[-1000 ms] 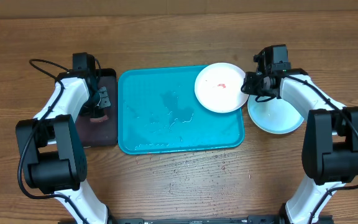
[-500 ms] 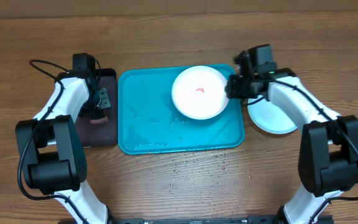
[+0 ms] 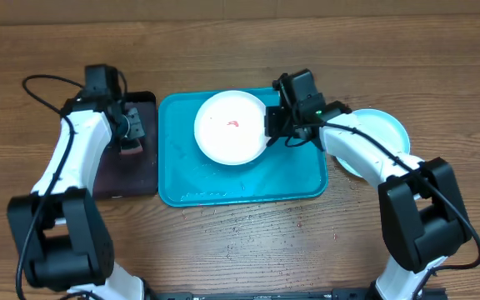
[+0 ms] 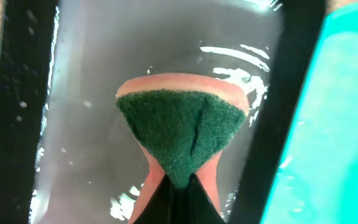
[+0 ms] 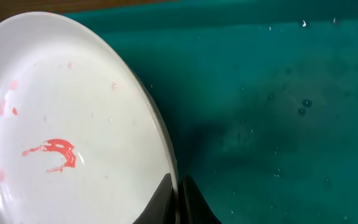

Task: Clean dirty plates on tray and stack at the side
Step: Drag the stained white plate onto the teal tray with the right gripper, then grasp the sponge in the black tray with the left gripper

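Half of the tray (image 3: 248,179), the near part by the front bench (image 3: 240,242) edge, lies wet and bare. Beyond it the white plate (image 3: 230,127) is now over the tray's far middle, carried leftward from the right rim a moment ago, red smear (image 5: 55,154) facing up; resting or hanging, I cannot tell. The right gripper (image 5: 178,183) is pinched shut on its right edge. The cyan plate (image 3: 388,127) lies on the bench to the right. At the far left, the left gripper (image 4: 182,183) clamps the sponge (image 4: 182,130) above the black tray (image 3: 119,179), so scrubbing looks ready to begin.
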